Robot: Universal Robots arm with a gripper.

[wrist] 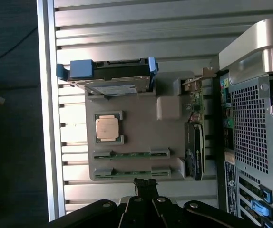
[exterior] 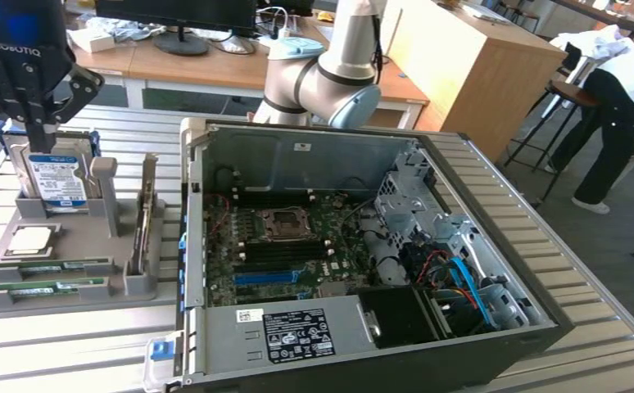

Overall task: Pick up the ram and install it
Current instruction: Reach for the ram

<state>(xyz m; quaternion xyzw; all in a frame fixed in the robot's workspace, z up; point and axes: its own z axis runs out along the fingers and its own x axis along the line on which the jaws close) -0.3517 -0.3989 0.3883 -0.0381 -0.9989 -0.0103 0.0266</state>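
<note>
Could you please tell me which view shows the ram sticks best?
The wrist view: it looks squarely down on both ram sticks, full length in the grey holder. The exterior view shows them obliquely near its left edge.

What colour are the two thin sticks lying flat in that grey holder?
Green; the ram sticks show best in the wrist view.

ram [exterior: 44, 266]: green, dark chips
holder [exterior: 71, 236]: plain grey
hard drive [exterior: 57, 178]: silver, white-blue label
counter [exterior: 65, 352]: silver, ribbed stripes
slot strip [exterior: 264, 277]: bright blue
computer case [exterior: 295, 155]: black outside, grey inside
</note>
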